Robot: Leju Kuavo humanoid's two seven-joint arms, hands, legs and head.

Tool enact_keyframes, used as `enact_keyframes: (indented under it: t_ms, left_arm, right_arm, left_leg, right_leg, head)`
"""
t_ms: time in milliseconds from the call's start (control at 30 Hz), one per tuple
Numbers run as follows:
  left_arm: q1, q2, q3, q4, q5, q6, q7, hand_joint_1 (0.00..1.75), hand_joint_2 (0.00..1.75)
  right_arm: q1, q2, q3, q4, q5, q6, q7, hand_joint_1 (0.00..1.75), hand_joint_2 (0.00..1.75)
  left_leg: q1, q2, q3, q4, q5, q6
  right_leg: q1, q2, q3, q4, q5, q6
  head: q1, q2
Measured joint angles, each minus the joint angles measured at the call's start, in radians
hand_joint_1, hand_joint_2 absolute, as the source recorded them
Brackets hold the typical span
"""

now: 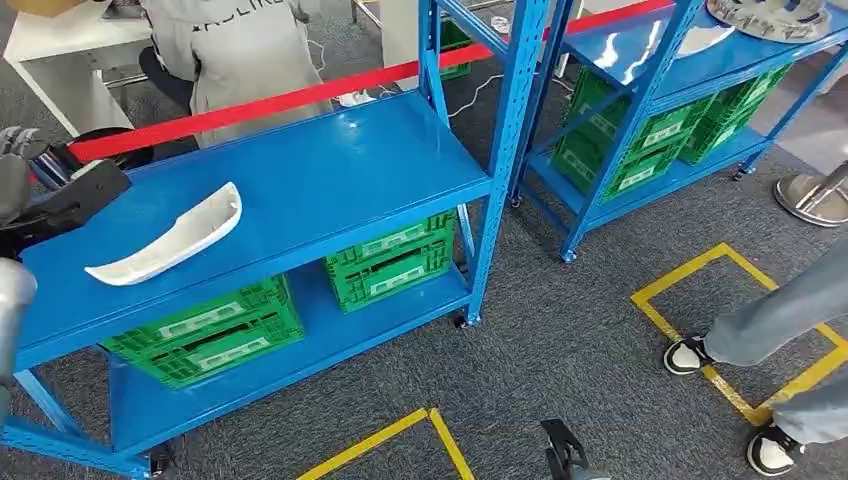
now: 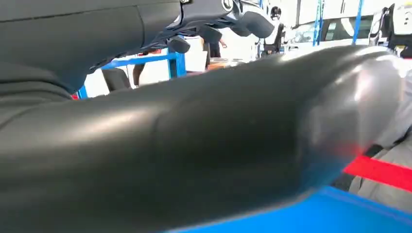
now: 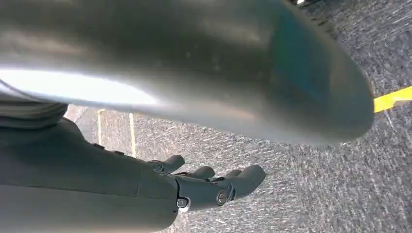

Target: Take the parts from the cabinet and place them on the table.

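A long white curved part (image 1: 165, 236) lies on the top shelf of the blue rack (image 1: 340, 170), towards its left end. My left hand (image 1: 55, 195) hovers at the shelf's left edge, just left of the part and apart from it. In the left wrist view its thick thumb (image 2: 204, 141) crosses the picture and its dark fingers (image 2: 233, 14) stretch out with nothing in them, over the blue shelf (image 2: 350, 213). My right hand (image 1: 565, 455) hangs low over the carpet; its fingers (image 3: 214, 187) are spread and hold nothing.
Green crates (image 1: 390, 258) (image 1: 205, 330) fill the lower shelf. A second blue rack (image 1: 640, 50) at the right carries a silver round part (image 1: 780, 15) and more crates. Red tape (image 1: 280, 100) runs behind. One person sits behind (image 1: 240, 50); another's legs (image 1: 770, 330) stand on yellow floor marks.
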Motion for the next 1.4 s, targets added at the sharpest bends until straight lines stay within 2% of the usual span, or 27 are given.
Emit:
enact_keyframes:
  t_ms: [100,133,167,200,300,367,433,467,500,533,600,633,667,767,800,833,867,933,967,1000,1033,1100,1133,1200,1233,1267,1400]
  left_arm:
    - [0.001,-0.001,-0.004,0.000,-0.001,-0.004,-0.008,0.00,0.00]
    - [0.003,0.000,-0.005,0.002,-0.001,-0.004,-0.009,0.00,0.00]
    - [0.004,0.000,-0.007,0.002,-0.001,-0.007,-0.012,0.00,0.00]
    - [0.009,0.002,-0.008,0.002,-0.001,-0.011,-0.015,0.00,0.00]
    - [0.021,0.013,-0.010,0.000,0.000,-0.011,-0.023,0.00,0.00]
    - [0.022,0.024,-0.010,0.000,0.004,-0.011,-0.030,0.00,0.00]
    - [0.037,0.033,-0.010,0.002,0.009,-0.013,-0.034,0.00,0.00]
    - [0.047,0.037,-0.010,0.003,0.009,-0.014,-0.035,0.00,0.00]
    - [0.053,0.039,-0.010,0.004,0.010,-0.014,-0.036,0.00,0.00]
    - [0.056,0.042,-0.010,0.004,0.010,-0.014,-0.035,0.00,0.00]
    - [0.056,0.047,-0.010,0.004,0.010,-0.016,-0.030,0.00,0.00]
    - [0.057,0.049,-0.010,0.004,0.010,-0.018,-0.029,0.00,0.00]
    - [0.056,0.051,-0.010,0.006,0.012,-0.021,-0.025,0.00,0.00]
    - [0.062,0.054,-0.010,0.005,0.013,-0.022,-0.021,0.00,0.00]
    - [0.064,0.054,-0.010,0.002,0.013,-0.022,-0.021,0.00,0.00]
    - [0.063,0.049,-0.010,0.001,0.015,-0.022,-0.020,0.00,0.00]
    - [0.062,0.048,-0.010,0.002,0.019,-0.031,-0.020,0.00,0.00]
    - [0.070,0.046,-0.010,0.005,0.031,-0.067,-0.039,0.00,0.00]
    - [0.080,0.045,-0.010,0.007,0.036,-0.077,-0.046,0.00,0.00]
    - [0.089,0.045,-0.010,0.008,0.040,-0.082,-0.052,0.00,0.00]
    - [0.096,0.045,-0.010,0.008,0.041,-0.082,-0.055,0.00,0.00]
    - [0.098,0.045,-0.010,0.007,0.042,-0.084,-0.058,0.00,0.00]
    - [0.098,0.045,-0.010,0.007,0.043,-0.084,-0.058,0.00,0.00]
    - [0.099,0.048,-0.010,0.007,0.045,-0.086,-0.058,0.00,0.00]
    - [0.100,0.049,-0.010,0.007,0.045,-0.088,-0.056,0.00,0.00]
    - [0.100,0.049,-0.010,0.008,0.042,-0.093,-0.049,0.00,0.00]
    - [0.106,0.051,-0.019,0.009,0.030,-0.123,-0.036,0.00,0.00]
  right_arm:
    - [0.001,-0.001,0.000,0.000,0.000,-0.001,0.000,0.00,0.00]
    - [0.001,0.000,0.000,0.000,0.002,-0.001,0.000,0.00,0.00]
    - [-0.001,0.000,0.000,0.000,0.004,0.000,0.000,0.00,0.00]
    - [0.002,0.000,0.000,0.000,0.006,0.000,0.002,0.00,0.00]
    - [0.003,0.000,0.000,0.000,0.013,0.006,0.003,0.00,0.00]
    - [0.001,-0.001,0.000,0.000,0.016,0.008,0.004,0.00,0.00]
    - [0.003,-0.001,0.000,0.000,0.019,0.008,0.010,0.00,0.00]
    - [0.004,-0.001,0.000,0.000,0.021,0.009,0.012,0.00,0.00]
    - [0.004,-0.001,0.000,0.000,0.021,0.009,0.013,0.00,0.00]
    - [0.004,-0.001,0.000,0.000,0.021,0.009,0.012,0.00,0.00]
    - [0.002,-0.001,0.000,0.000,0.023,0.008,0.012,0.00,0.00]
    - [0.002,0.000,0.000,0.001,0.023,0.007,0.013,0.00,0.00]
    - [0.000,0.001,0.000,0.000,0.023,0.004,0.013,0.00,0.00]
    - [0.001,0.001,0.000,0.000,0.023,-0.002,0.017,0.00,0.00]
    - [0.000,0.000,0.000,-0.001,0.023,-0.004,0.017,0.00,0.00]
    - [-0.001,0.000,0.000,-0.001,0.023,-0.005,0.016,0.00,0.00]
    - [-0.003,0.001,0.000,-0.001,0.023,-0.005,0.016,0.00,0.00]
    - [-0.003,-0.001,0.000,-0.001,0.024,-0.006,0.016,0.00,0.00]
    - [-0.002,-0.001,0.000,-0.001,0.025,-0.005,0.016,0.00,0.00]
    - [-0.001,-0.001,0.000,-0.001,0.027,-0.005,0.015,0.00,0.00]
    - [-0.001,-0.001,0.000,-0.001,0.027,-0.004,0.013,0.00,0.00]
    - [-0.001,-0.003,0.000,-0.001,0.027,-0.004,0.013,0.00,0.00]
    - [-0.001,-0.003,0.000,-0.001,0.027,-0.004,0.013,0.00,0.00]
    - [-0.002,-0.003,0.000,-0.001,0.029,-0.004,0.014,0.00,0.00]
    - [0.000,-0.002,0.000,-0.001,0.029,-0.004,0.014,0.00,0.00]
    - [0.000,-0.002,0.000,-0.001,0.030,-0.004,0.013,0.00,0.00]
    - [-0.001,-0.002,0.000,-0.001,0.036,-0.001,0.014,0.00,0.00]
  left_leg:
    - [0.006,0.000,0.021,0.021,-0.036,-0.015]
    - [0.001,0.000,0.023,0.026,-0.044,-0.022]
    - [0.001,-0.001,0.017,0.027,-0.047,-0.027]
    - [0.000,-0.002,0.017,0.026,-0.050,-0.033]
    - [0.002,-0.001,0.016,0.050,-0.051,-0.048]
    - [0.006,0.002,-0.043,0.162,-0.074,-0.060]
    - [0.009,0.004,-0.138,0.304,-0.139,-0.070]
    - [0.010,0.005,-0.169,0.336,-0.148,-0.070]
    - [0.010,0.005,-0.176,0.321,-0.126,-0.068]
    - [0.009,0.005,-0.160,0.261,-0.074,-0.062]
    - [0.007,0.005,-0.092,0.088,0.042,-0.048]
    - [0.003,0.006,-0.072,0.032,0.059,-0.040]
    - [-0.004,0.008,-0.067,0.026,0.006,-0.037]
    - [-0.005,0.006,-0.055,0.018,0.029,-0.028]
    - [0.011,0.007,-0.039,0.002,0.035,-0.023]
    - [0.009,0.007,-0.028,-0.005,0.033,-0.021]
    - [0.010,0.010,-0.023,-0.005,0.030,-0.012]
    - [0.008,0.009,-0.019,-0.003,0.021,-0.006]
    - [0.008,0.008,-0.018,-0.001,0.016,-0.005]
    - [0.008,0.007,-0.016,0.003,0.011,-0.006]
    - [0.008,0.005,-0.013,0.008,0.004,-0.008]
    - [0.010,0.005,-0.005,0.023,-0.013,-0.015]
    - [0.009,0.005,-0.007,0.030,-0.022,-0.022]
    - [0.000,0.002,-0.013,0.037,-0.028,-0.031]
    - [-0.004,0.001,-0.012,0.038,-0.030,-0.014]
    - [-0.004,0.001,-0.011,0.036,-0.028,-0.007]
    - [-0.005,0.006,0.001,0.023,-0.029,-0.012]
  right_leg:
    - [-0.005,-0.002,0.069,-0.235,0.180,0.003]
    - [0.000,-0.002,0.068,-0.245,0.158,0.000]
    - [0.003,-0.002,0.071,-0.250,0.140,-0.015]
    - [0.002,0.000,0.074,-0.249,0.158,-0.023]
    - [-0.002,0.000,0.096,-0.256,0.152,-0.042]
    - [-0.003,0.003,0.110,-0.258,0.142,-0.052]
    - [-0.002,0.005,0.121,-0.258,0.130,-0.054]
    - [-0.002,0.005,0.128,-0.258,0.123,-0.054]
    - [-0.002,0.005,0.136,-0.258,0.118,-0.053]
    - [-0.001,0.005,0.145,-0.258,0.112,-0.052]
    - [0.002,0.005,0.166,-0.259,0.098,-0.049]
    - [0.001,0.005,0.172,-0.260,0.093,-0.047]
    - [0.002,0.007,0.170,-0.260,0.090,-0.041]
    - [0.002,0.005,0.177,-0.269,0.080,-0.022]
    - [0.005,0.005,0.179,-0.268,0.071,-0.016]
    - [0.007,0.003,0.175,-0.245,0.063,-0.011]
    - [0.004,0.002,0.142,-0.185,0.035,-0.009]
    - [0.004,0.001,0.042,-0.019,-0.026,-0.004]
    - [0.004,0.001,0.003,0.034,-0.034,-0.002]
    - [0.004,0.001,-0.015,0.038,-0.013,-0.002]
    - [0.003,0.000,-0.006,-0.003,0.028,-0.001]
    - [0.001,-0.001,0.067,-0.186,0.139,-0.003]
    - [0.002,-0.003,0.088,-0.237,0.144,-0.006]
    - [0.001,-0.001,0.094,-0.244,0.138,-0.019]
    - [0.002,-0.001,0.095,-0.246,0.139,-0.018]
    - [0.002,0.000,0.096,-0.246,0.139,-0.019]
    - [0.002,0.005,0.100,-0.246,0.135,-0.027]
  head:
    - [0.001,0.000]
    - [0.000,0.000]
    - [0.000,0.000]
    - [-0.001,0.000]
    - [0.001,0.000]
    - [-0.006,0.000]
    - [-0.006,0.000]
    - [-0.007,0.000]
    - [-0.007,0.000]
    - [-0.006,0.000]
    - [-0.006,0.000]
    - [-0.006,0.000]
    - [-0.008,0.000]
    - [-0.009,0.000]
    - [-0.008,0.000]
    - [-0.007,0.000]
    - [-0.003,0.000]
    - [-0.001,0.000]
    - [0.000,0.000]
    - [0.001,0.000]
    - [0.000,0.000]
    - [0.002,0.000]
    - [0.002,0.000]
    - [0.001,0.000]
    - [0.001,0.000]
    - [0.002,0.000]
    - [0.000,0.000]
